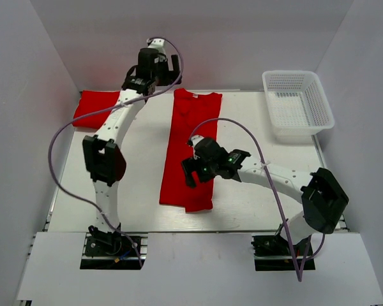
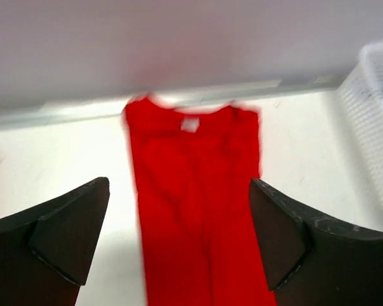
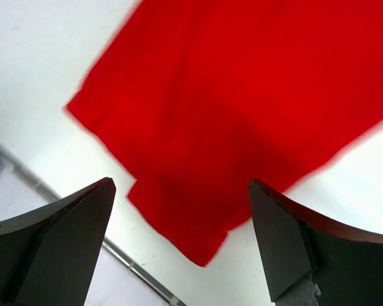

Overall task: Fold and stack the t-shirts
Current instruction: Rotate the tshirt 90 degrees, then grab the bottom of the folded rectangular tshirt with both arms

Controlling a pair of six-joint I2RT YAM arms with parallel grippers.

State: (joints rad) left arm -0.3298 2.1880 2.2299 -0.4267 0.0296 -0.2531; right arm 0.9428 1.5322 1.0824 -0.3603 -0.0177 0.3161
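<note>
A red t-shirt point(image 1: 188, 150), folded lengthwise into a long strip, lies in the middle of the table with its collar and white neck label point(image 2: 190, 124) at the far end. A second red t-shirt point(image 1: 99, 107) lies folded at the back left. My left gripper point(image 1: 166, 67) is open and empty, raised above the strip's collar end; the strip point(image 2: 198, 210) shows between its fingers point(image 2: 70, 236). My right gripper point(image 1: 190, 172) is open and empty, hovering over the strip's near end point(image 3: 242, 108), whose bottom corner lies between its fingers point(image 3: 287, 242).
A white mesh basket point(image 1: 298, 102) stands at the back right and also shows in the left wrist view point(image 2: 376, 115). White walls enclose the table on three sides. The table's front edge rail point(image 3: 134, 271) runs just below the strip's near end.
</note>
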